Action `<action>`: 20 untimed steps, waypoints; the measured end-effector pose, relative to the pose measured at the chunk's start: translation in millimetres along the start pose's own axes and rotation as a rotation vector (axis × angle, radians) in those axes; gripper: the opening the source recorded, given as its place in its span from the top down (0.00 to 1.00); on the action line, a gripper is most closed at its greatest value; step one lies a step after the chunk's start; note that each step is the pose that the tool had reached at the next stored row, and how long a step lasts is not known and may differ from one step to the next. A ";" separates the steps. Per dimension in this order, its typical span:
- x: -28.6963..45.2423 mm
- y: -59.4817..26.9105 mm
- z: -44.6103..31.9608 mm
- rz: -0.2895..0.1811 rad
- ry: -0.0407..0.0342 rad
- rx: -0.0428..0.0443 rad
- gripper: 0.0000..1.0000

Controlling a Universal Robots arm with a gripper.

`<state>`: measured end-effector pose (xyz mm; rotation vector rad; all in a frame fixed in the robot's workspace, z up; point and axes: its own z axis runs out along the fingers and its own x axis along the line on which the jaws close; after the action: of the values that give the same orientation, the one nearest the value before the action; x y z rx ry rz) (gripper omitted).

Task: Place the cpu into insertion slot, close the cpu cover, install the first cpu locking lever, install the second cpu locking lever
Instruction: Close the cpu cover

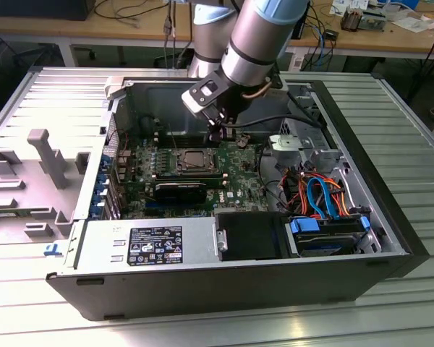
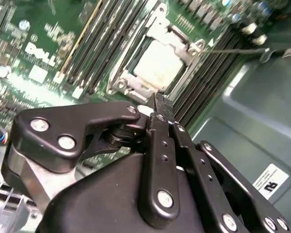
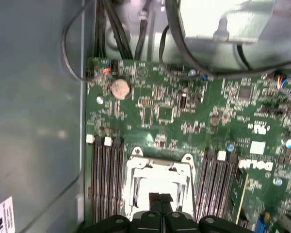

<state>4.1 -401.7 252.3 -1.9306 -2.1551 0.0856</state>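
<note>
In the exterior view my gripper (image 1: 217, 135) hangs inside the open computer case (image 1: 390, 238), low over the motherboard's (image 1: 239, 177) far edge, just beside the insertion slot (image 1: 181, 160). In the second wrist view my fingers (image 2: 157, 131) are pinched together, holding nothing. The cpu (image 2: 157, 63) lies in the slot, framed by the cpu cover (image 2: 130, 85). In the first wrist view my tips sit over the cover's near edge.

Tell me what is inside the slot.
The cpu sits in the slot, its silver top showing through the cover. The cover hides its edges; the hand covers part of one side.
</note>
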 end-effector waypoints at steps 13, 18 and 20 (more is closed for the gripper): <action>-0.1 0.1 0.5 -0.016 -0.0165 -0.1333 0.89; -0.1 0.1 0.5 -0.018 -0.0179 -0.1453 0.89; -0.1 0.1 0.5 -0.018 -0.0186 -0.1497 0.89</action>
<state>4.1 -401.7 251.8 -1.9963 -2.2492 -0.0632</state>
